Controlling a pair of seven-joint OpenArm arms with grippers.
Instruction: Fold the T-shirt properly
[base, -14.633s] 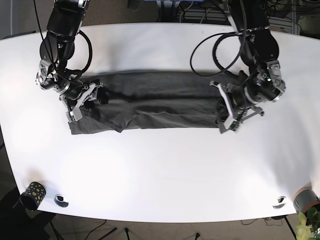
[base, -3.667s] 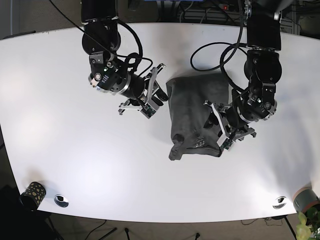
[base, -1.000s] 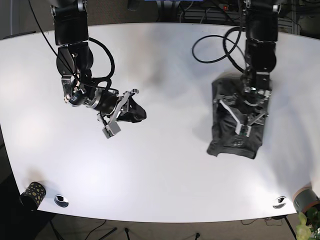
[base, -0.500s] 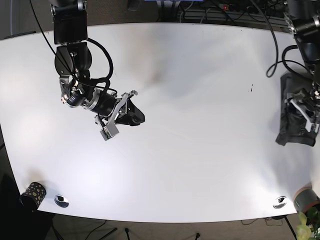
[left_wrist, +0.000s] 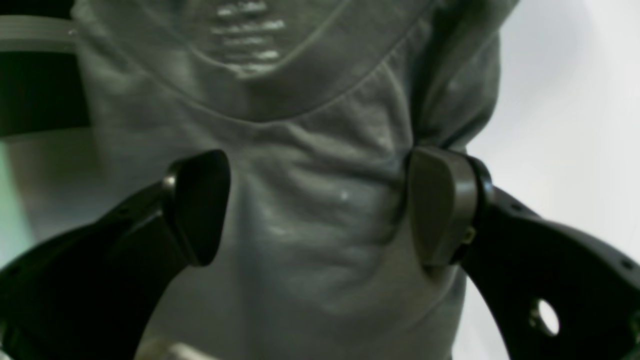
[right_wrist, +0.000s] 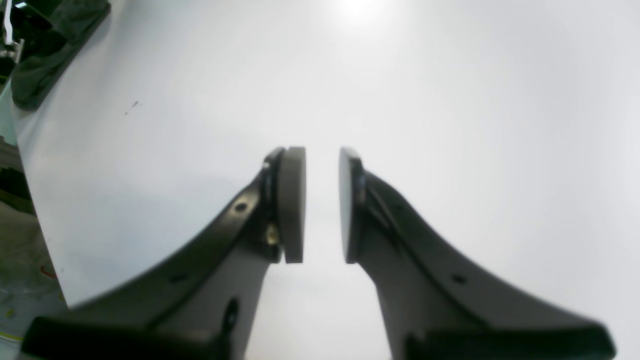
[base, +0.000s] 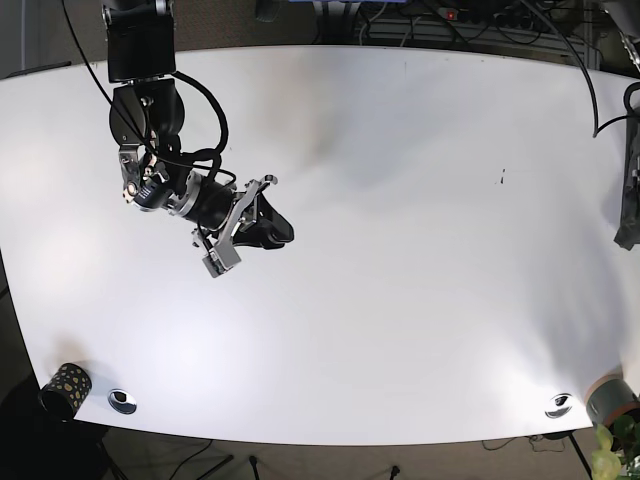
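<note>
Base view shows the white table (base: 400, 300) almost bare, with the T-shirt (base: 629, 200) only a dark sliver at the far right edge, mostly cut off by the frame. The right gripper (base: 245, 225) hangs over the left-middle of the table, well apart from the shirt, its arm (base: 150, 120) reaching down from the top left corner. A small patterned cup (base: 66, 385) and a round disc (base: 123, 401) sit near the bottom left corner, and another disc (base: 560, 404) lies near the bottom right.

From the left wrist camera the grey T-shirt (left_wrist: 320, 200) fills the picture, its curved neckline and a pale printed label towards the top. The left gripper (left_wrist: 320, 207) has its jaws spread wide, one finger on either side of a wrinkled stretch of cloth; the right-hand pad (left_wrist: 437, 205) looks to be pressing against a fold at the shirt's edge, though the blur makes real contact hard to judge.

From the right wrist camera the right gripper (right_wrist: 322, 205) has its jaws drawn narrow with a slim gap between the pads, nothing in it, and plain white table (right_wrist: 450, 100) beneath. The folded shirt (right_wrist: 45, 45) shows as a dark bundle in the far top left corner.
</note>
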